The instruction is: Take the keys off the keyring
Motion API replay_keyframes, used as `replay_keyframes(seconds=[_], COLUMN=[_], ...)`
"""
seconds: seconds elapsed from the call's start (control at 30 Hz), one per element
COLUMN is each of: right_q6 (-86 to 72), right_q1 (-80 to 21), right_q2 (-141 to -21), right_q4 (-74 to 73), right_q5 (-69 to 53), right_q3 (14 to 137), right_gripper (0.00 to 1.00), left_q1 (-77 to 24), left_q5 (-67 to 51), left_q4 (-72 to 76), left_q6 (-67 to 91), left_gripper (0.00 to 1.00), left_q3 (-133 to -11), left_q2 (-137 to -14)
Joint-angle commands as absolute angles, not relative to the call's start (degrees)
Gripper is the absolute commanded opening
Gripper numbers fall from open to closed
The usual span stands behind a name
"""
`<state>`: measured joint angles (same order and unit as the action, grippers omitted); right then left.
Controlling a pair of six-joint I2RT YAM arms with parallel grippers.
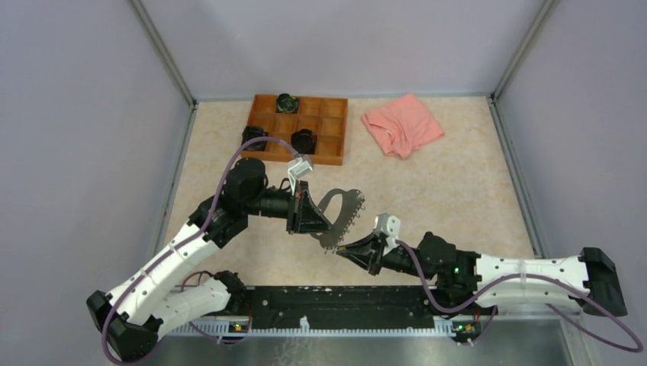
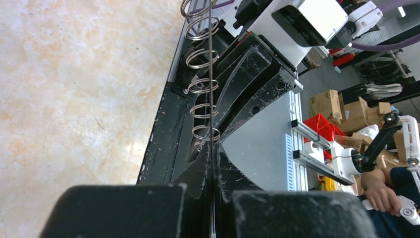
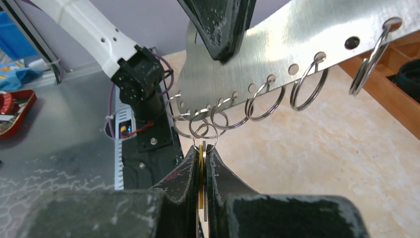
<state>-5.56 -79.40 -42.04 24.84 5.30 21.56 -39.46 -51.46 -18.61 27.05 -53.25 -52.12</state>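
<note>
The keyring [image 1: 347, 207] is a flat silvery oval plate with holes along its rim, held above the table. My left gripper [image 1: 328, 224] is shut on the plate's left part; in the left wrist view the plate is edge-on [image 2: 210, 74] between the closed jaws [image 2: 213, 148]. Several split rings [image 3: 308, 87] hang from the rim. My right gripper [image 1: 342, 249] is shut on the keys [image 3: 201, 166], one yellow and one silver, which hang from a small ring [image 3: 205, 133] at the plate's lower edge [image 3: 277, 44]. The jaws meet just below that ring [image 3: 203, 149].
A wooden compartment tray [image 1: 333, 126] stands at the back left with black round objects [image 1: 288, 101] in it. A pink cloth [image 1: 402, 124] lies at the back right. A black rail [image 1: 336, 305] runs along the near edge. Grey walls enclose the table.
</note>
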Motion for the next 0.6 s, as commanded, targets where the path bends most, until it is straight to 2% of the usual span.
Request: replay_keyframes(seconds=[0.0, 0.37, 0.57], right_q6=[-5.2, -5.3, -9.9], right_q1=[-80.6, -81.1, -81.3], right_q2=[-41.5, -41.3, -44.0], right_q4=[20.5, 15.6, 6.2], right_q5=[9.2, 11.8, 18.3], right_q3=[25.2, 27.3, 29.0], right_gripper=[0.0, 0.0, 0.0], left_q1=[-39.3, -39.3, -39.5], left_q5=[-50.3, -47.6, -39.3], left_q4=[-19.7, -17.8, -9.9], left_q6=[23.6, 24.2, 32.1], left_gripper=[0.0, 0.0, 0.0], left_q3=[-55.7, -50.3, -38.7], left_q2=[-50.7, -49.0, -45.7])
